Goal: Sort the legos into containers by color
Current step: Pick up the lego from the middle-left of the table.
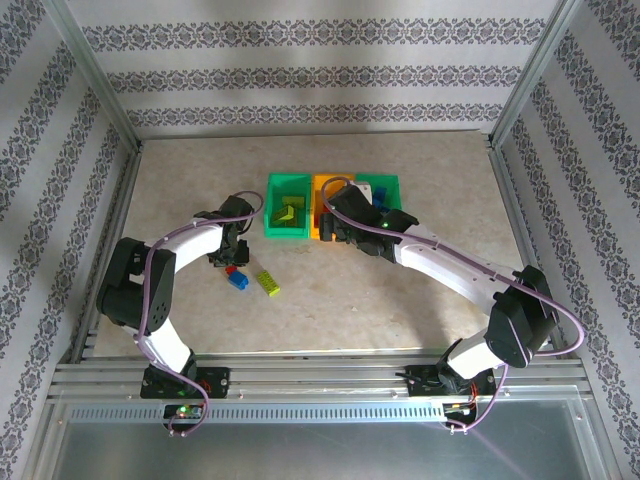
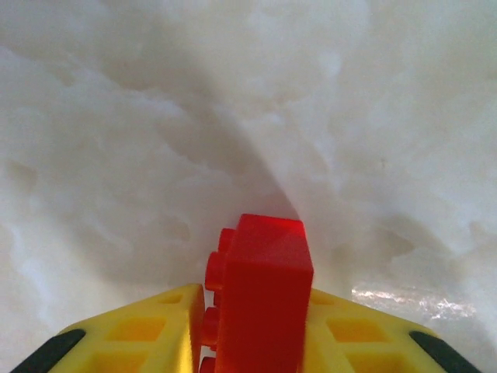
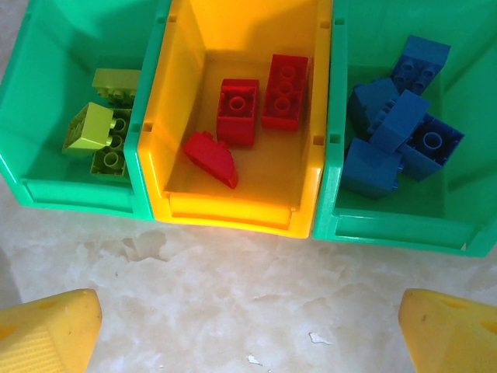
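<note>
My left gripper [image 2: 252, 311] is shut on a red lego [image 2: 264, 272], its yellow fingers [image 2: 147, 330] pressed on both sides, low over the table. From above, it [image 1: 226, 258] sits left of the containers, with a blue lego [image 1: 238, 280] and a yellow-green lego [image 1: 267, 283] loose beside it. My right gripper [image 3: 248, 326] stands open just in front of the containers, with nothing between its fingers [image 3: 46, 326]. The left green bin [image 3: 46, 190] holds yellow-green legos [image 3: 101, 128], the orange bin [image 3: 233, 210] red ones [image 3: 256, 105], and the right green bin [image 3: 388, 225] blue ones [image 3: 396, 128].
The three joined bins [image 1: 287, 232] stand at the middle back of the beige table [image 1: 400, 310]. Metal frame posts [image 1: 100, 100] and patterned walls enclose the table on three sides. The right arm [image 1: 440, 265] stretches diagonally across the right half.
</note>
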`<state>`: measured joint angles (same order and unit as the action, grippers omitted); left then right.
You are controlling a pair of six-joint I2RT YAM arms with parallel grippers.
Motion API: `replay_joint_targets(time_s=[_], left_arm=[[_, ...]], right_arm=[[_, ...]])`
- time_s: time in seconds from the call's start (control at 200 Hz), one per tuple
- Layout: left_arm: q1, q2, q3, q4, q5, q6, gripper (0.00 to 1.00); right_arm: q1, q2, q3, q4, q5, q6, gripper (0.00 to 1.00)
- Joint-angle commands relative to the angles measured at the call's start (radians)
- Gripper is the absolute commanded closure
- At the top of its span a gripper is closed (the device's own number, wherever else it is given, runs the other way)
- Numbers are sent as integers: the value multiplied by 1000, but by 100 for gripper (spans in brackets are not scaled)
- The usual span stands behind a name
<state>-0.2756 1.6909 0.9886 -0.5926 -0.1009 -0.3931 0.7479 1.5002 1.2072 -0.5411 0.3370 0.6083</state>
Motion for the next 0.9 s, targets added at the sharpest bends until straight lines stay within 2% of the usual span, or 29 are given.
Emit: replay_joint_targets(time_s=[0.0,0.19,0.3,0.5,0.69,0.894], left_arm=[[-5,-31,-4,22,-44,-1,72],[-6,-71,19,-1,-61,11,78],[-6,-108,48,-20,-66,20,79],[-19,-176,125,-27,-7,24,78],[-87,-171,215,-18,1,13,78],[-185,-56,363,16,26,17,78]], right_arm=[[-10,-31,-11,-5,30,22,2],[-11,-49,-18,-5,41,22,2],[-11,-65,-26,-2,52,25,2],[-11,-106,-45,2,77,36,2],[-10,-154,-67,10,109,38,2],[-13,-213,-95,15,144,39,2]])
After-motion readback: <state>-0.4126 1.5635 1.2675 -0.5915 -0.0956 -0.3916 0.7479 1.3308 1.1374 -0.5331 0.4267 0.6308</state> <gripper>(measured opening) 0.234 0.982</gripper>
